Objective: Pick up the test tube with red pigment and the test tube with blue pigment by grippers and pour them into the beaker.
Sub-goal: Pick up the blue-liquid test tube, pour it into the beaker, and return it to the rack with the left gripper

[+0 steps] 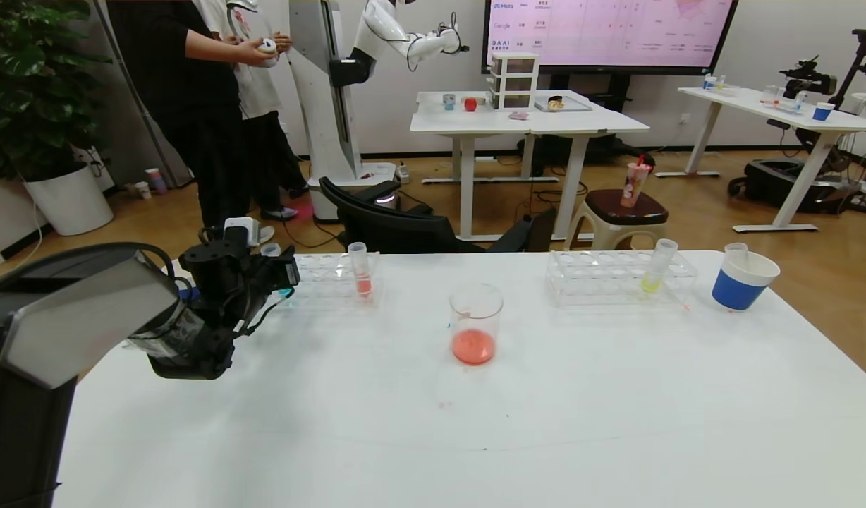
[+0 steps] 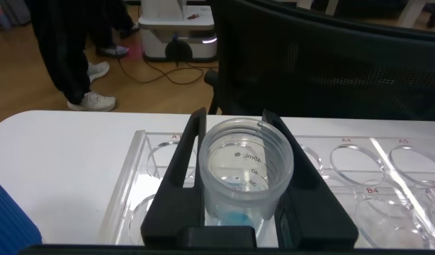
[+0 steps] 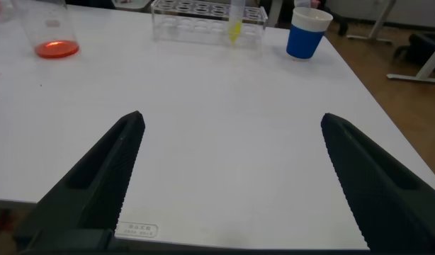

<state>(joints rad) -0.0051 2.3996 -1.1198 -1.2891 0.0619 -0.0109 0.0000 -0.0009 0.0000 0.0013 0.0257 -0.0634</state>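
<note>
The test tube with blue pigment [image 2: 247, 166] stands in the clear left rack [image 2: 387, 170], a little cyan liquid at its bottom. My left gripper [image 2: 235, 117] is shut on it, one black finger pressed on each side; in the head view the left gripper [image 1: 281, 274] is at the rack's left end with the tube's rim [image 1: 269, 249] just above it. A tube with a little red liquid [image 1: 362, 271] stands in the same rack. The beaker [image 1: 475, 321] at the table's middle holds red-orange liquid. My right gripper [image 3: 232, 184] is open and empty above bare table.
A second clear rack [image 1: 602, 275] at the back right holds a yellow-liquid tube [image 1: 657, 268]. A blue cup with a white rim [image 1: 743, 279] stands right of it, another blue cup [image 2: 8, 219] by my left gripper. A black chair [image 1: 405, 226] is behind the table.
</note>
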